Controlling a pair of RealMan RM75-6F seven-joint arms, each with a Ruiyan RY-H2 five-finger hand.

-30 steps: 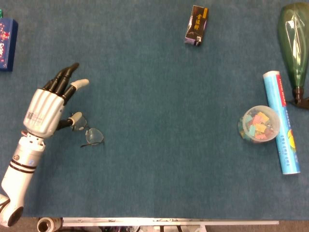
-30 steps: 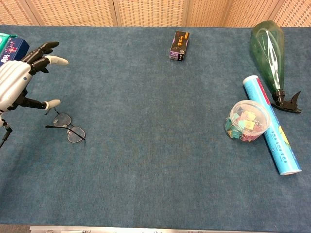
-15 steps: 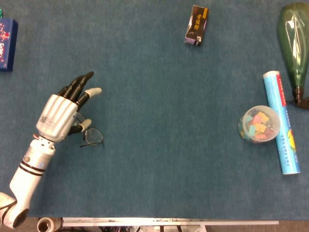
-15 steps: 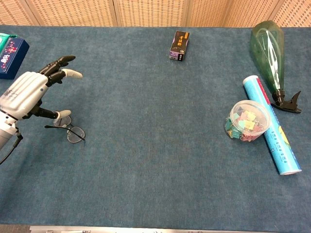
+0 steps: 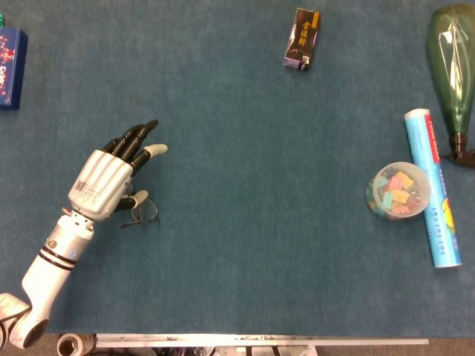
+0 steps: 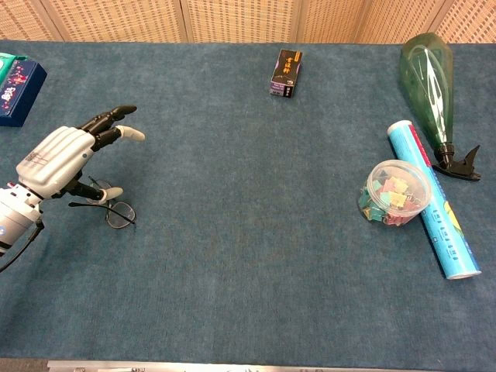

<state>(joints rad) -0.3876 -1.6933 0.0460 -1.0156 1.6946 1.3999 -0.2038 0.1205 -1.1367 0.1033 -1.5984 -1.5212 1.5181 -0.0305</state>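
Over the left part of the table I have my left hand (image 5: 104, 185) spread, fingers apart and holding nothing, its dark fingers (image 5: 137, 139) stretched forward and the thumb tucked down low. Compared with a second ago it has travelled down and inward across the cloth, so that it now sits right above the glasses (image 5: 145, 213) instead of off to their side. In the head view the palm covers part of the frame and only one lens and a temple arm peek out past the thumb. From the chest view the hand (image 6: 58, 160) hangs above the glasses (image 6: 116, 213), the thumb tip close to the near lens, though I cannot tell whether it touches. The glasses themselves have not shifted; they lie flat on the blue table (image 5: 245, 245) where they were. As I judge it, the approach is nearly done and a closing of the fingers is what remains, with thin wire being easy to push away.

Further out, a dark small box (image 5: 302, 39) stands at the far edge, and well to the right sit a tub of coloured clips (image 5: 398, 190), a blue tube (image 5: 434, 189) and a green bottle (image 5: 453, 59). My right hand shows in neither view.
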